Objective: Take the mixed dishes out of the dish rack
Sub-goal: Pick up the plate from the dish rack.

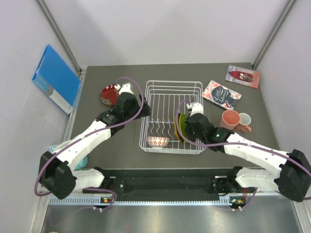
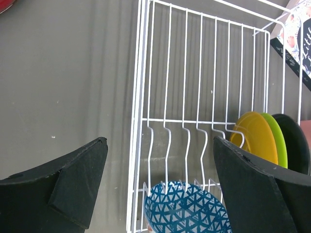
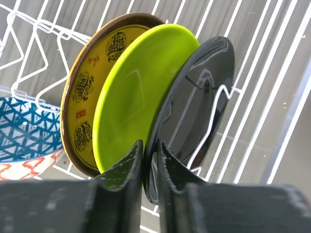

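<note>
The dish rack (image 1: 172, 92) sits mid-table (image 1: 121, 156); the amber plate (image 3: 85, 97), lime-green plate (image 3: 136, 92) and black plate (image 3: 199, 107) stand upright near its right edge, the patterned bowl (image 1: 158, 141) in its near left corner; the right gripper (image 3: 149, 160) pinches the black plate's rim; the left gripper (image 2: 159, 141) gapes wide over the rack's left edge.

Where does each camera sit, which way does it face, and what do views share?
Top external: above and behind the bases, looking down at table and dish rack; both arms show.
Left wrist: on the left arm, facing the rack's left wall and patterned bowl; open left gripper frames it.
Right wrist: on the right arm, facing amber plate, lime-green plate, black plate; right gripper straddles the black rim.
Shared: both wrist views show those plates and the bowl.
</note>
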`<action>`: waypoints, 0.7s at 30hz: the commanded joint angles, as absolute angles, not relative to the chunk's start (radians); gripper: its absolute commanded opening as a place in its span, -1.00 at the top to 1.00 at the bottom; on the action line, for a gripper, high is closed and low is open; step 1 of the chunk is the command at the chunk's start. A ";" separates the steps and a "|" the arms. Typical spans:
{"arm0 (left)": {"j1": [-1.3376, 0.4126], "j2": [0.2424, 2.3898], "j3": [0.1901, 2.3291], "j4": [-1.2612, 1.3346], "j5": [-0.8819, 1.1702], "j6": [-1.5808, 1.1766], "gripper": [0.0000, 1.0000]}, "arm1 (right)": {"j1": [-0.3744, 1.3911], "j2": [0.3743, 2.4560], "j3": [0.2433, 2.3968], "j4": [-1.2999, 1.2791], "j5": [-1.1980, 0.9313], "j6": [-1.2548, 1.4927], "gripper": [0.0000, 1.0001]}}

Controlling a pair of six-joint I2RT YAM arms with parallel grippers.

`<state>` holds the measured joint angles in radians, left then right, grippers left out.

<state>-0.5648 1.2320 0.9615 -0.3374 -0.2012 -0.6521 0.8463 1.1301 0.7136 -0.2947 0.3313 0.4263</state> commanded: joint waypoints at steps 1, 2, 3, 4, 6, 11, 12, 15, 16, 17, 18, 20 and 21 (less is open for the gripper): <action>-0.569 1.198 0.957 -0.290 -0.203 -0.655 -0.87 | 0.859 1.114 0.730 -0.265 0.373 0.413 0.94; -0.569 1.198 0.957 -0.288 -0.198 -0.657 -0.87 | 0.861 1.108 0.738 -0.281 0.377 0.410 0.99; -0.569 1.201 0.956 -0.285 -0.196 -0.657 -0.87 | 0.861 1.104 0.744 -0.288 0.386 0.405 1.00; -0.569 1.203 0.956 -0.285 -0.193 -0.658 -0.86 | 0.865 1.101 0.749 -0.296 0.390 0.403 1.00; -0.569 1.209 0.956 -0.282 -0.183 -0.661 -0.86 | 0.870 1.088 0.764 -0.314 0.402 0.397 1.00; -0.569 1.219 0.956 -0.272 -0.167 -0.669 -0.84 | 0.873 1.063 0.796 -0.345 0.413 0.384 1.00; -0.569 1.221 0.956 -0.272 -0.167 -0.669 -0.84 | 0.874 1.060 0.802 -0.350 0.411 0.377 1.00; -0.569 1.221 0.957 -0.272 -0.169 -0.667 -0.83 | 0.879 1.046 0.844 -0.377 0.410 0.358 1.00; -0.569 1.220 0.957 -0.273 -0.170 -0.664 -0.83 | 0.879 1.043 0.856 -0.390 0.411 0.351 1.00; -0.569 1.218 0.960 -0.272 -0.170 -0.663 -0.83 | 0.880 1.032 0.883 -0.397 0.410 0.344 1.00; -0.569 1.218 0.962 -0.272 -0.170 -0.661 -0.83 | 0.882 1.029 0.897 -0.405 0.411 0.330 1.00; -0.569 1.216 0.969 -0.275 -0.172 -0.660 -0.83 | 0.882 1.020 0.943 -0.432 0.410 0.311 1.00; -0.569 1.216 0.971 -0.276 -0.172 -0.658 -0.83 | 0.882 1.019 0.960 -0.445 0.410 0.292 1.00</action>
<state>-0.5648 1.2327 0.9588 -0.3218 -0.1741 -0.6594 0.8715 1.0668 0.8425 -0.4019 0.3641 0.3794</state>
